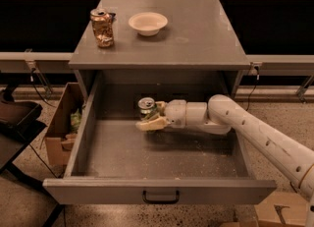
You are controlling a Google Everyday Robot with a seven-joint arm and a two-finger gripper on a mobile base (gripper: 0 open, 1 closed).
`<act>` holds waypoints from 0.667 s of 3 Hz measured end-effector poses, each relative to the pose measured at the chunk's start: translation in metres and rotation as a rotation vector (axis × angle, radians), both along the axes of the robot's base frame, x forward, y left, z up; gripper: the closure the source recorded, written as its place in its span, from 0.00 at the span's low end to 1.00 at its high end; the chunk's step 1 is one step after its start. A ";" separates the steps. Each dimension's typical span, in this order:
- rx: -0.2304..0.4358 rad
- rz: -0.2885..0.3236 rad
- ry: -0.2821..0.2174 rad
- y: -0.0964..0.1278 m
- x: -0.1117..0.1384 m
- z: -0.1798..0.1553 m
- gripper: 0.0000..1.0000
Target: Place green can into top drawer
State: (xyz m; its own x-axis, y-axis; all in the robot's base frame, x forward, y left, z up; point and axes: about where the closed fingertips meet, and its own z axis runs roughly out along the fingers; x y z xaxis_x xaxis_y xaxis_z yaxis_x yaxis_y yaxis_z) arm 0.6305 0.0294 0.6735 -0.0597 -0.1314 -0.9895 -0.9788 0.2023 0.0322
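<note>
Two drink cans: one green can, one orange-gold can. One white bowl. One cabinet with one open top drawer. One gripper, inside the drawer near its back, releasing the green can. Two cardboard boxes on the floor.

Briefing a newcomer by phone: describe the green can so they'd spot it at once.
Look in the open top drawer of the grey cabinet. Toward its back, the gripper is releasing the green can from its jaws. Unlike the orange-gold can on top, it is green with a silver lid.
</note>
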 end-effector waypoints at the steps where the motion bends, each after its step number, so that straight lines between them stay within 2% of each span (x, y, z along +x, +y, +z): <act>1: 0.000 0.000 0.000 0.000 0.000 0.000 0.59; 2: 0.000 0.000 0.000 0.000 0.000 0.000 0.34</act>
